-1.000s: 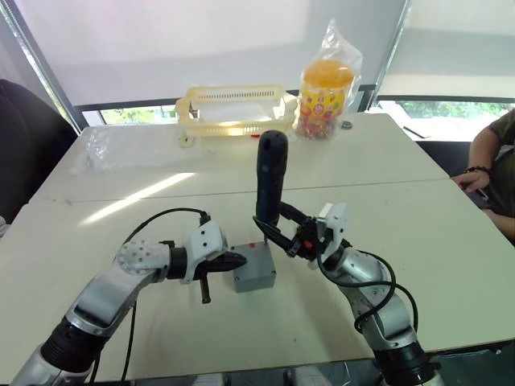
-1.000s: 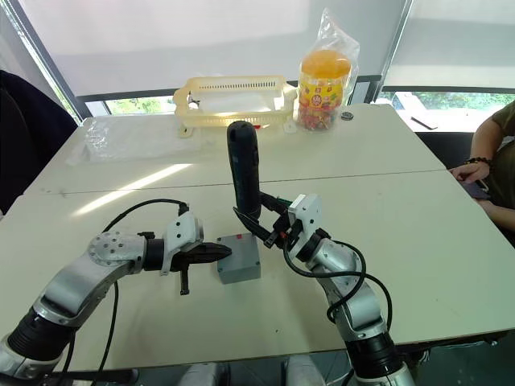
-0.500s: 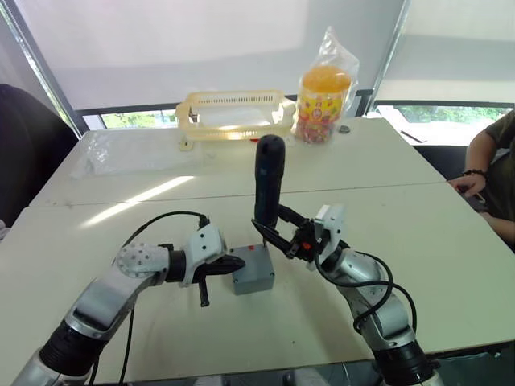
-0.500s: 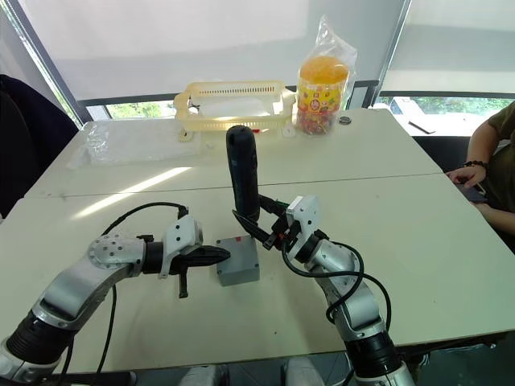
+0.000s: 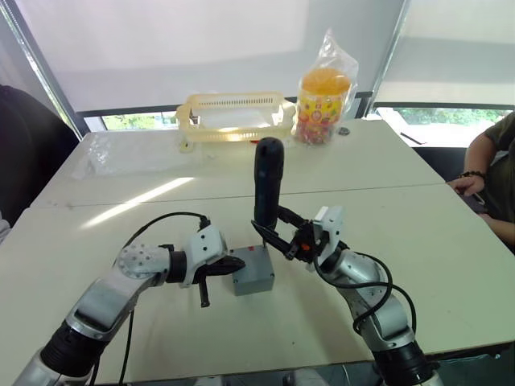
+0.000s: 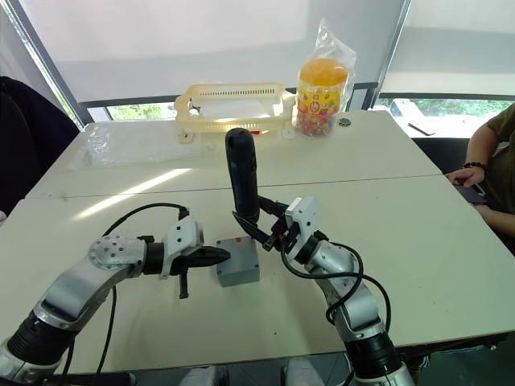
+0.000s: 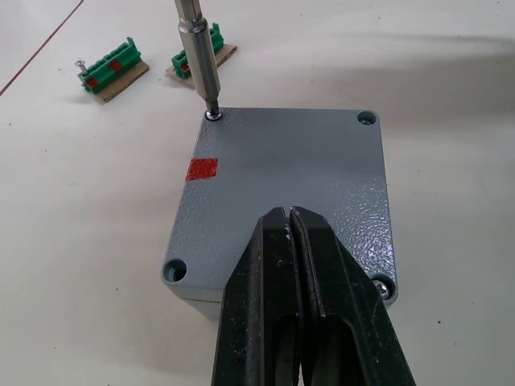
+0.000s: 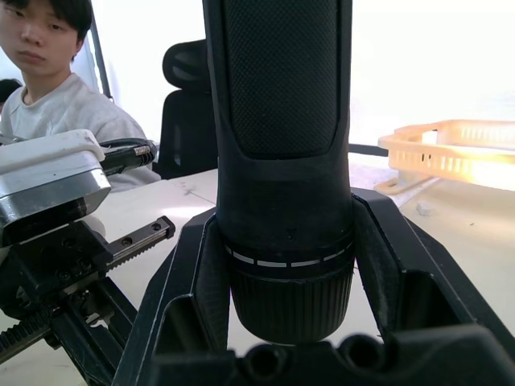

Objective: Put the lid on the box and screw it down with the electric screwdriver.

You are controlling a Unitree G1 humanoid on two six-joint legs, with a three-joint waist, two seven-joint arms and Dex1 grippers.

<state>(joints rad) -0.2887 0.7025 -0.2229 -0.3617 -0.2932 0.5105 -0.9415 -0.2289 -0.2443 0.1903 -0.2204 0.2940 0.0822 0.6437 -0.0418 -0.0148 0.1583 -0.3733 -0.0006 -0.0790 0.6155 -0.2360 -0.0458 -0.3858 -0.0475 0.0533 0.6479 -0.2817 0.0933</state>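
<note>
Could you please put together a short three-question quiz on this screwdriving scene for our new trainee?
1. True or false: the lid is already sitting on the box.
2. Which gripper holds the electric screwdriver? A) left B) right C) neither
3. Fill in: the screwdriver's bit rests on a screw at the corner of the lid nearest the two small ____ blocks.

Key:
1. True; the lid covers the box.
2. B; the right gripper clamps the tool upright, while the left gripper is shut, with its tips at the edge of the lid.
3. green
</note>
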